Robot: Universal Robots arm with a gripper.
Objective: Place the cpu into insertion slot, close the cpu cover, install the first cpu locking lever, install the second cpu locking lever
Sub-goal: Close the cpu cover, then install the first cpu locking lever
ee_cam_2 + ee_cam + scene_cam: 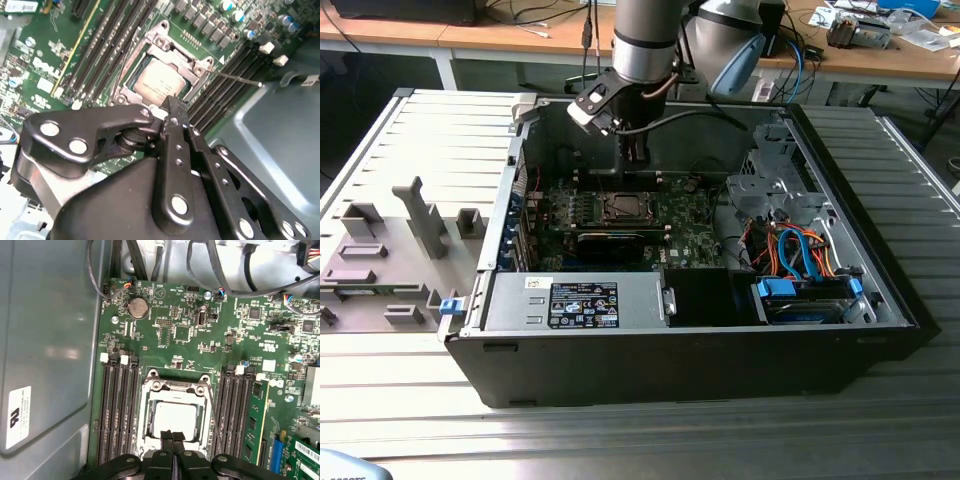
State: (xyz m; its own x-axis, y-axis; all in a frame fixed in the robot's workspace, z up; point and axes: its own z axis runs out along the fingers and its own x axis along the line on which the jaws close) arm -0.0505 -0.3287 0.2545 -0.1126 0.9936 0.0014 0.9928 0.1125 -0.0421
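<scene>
Grey plastic forms the fixture tray (pixel 390 260) at the exterior view's left. It rests on the slatted metal worktop (pixel 640 440) just beside an open black computer case (pixel 720 350). Inside the case, against its near wall, lies a power supply (pixel 585 300) with a dark label. Behind it sits the green motherboard (pixel 690 235). The arm (pixel 645 40) reaches down from above, and the pincer (pixel 633 160) hangs just over the insertion slot (pixel 623 207). Toward the exterior view's right are a metal drive cage (pixel 770 180) and a bundle of blue and orange cables (pixel 800 250).

In the first wrist view the cpu (pixel 175 419) lies flat in the insertion slot. Its dull silver top shows through the window of the cpu cover (pixel 175 385), which lies down around it. Black memory slots (pixel 120 410) flank the insertion slot on both sides, and a coin battery (pixel 137 307) sits farther off on the board. The pincer is closed: its fingertips (pixel 167 439) are pressed together with nothing seen between them, right at the cover's edge.

In the second wrist view a thin metal lever (pixel 235 77) juts from the insertion slot's corner across the memory slots. It is not latched.
</scene>
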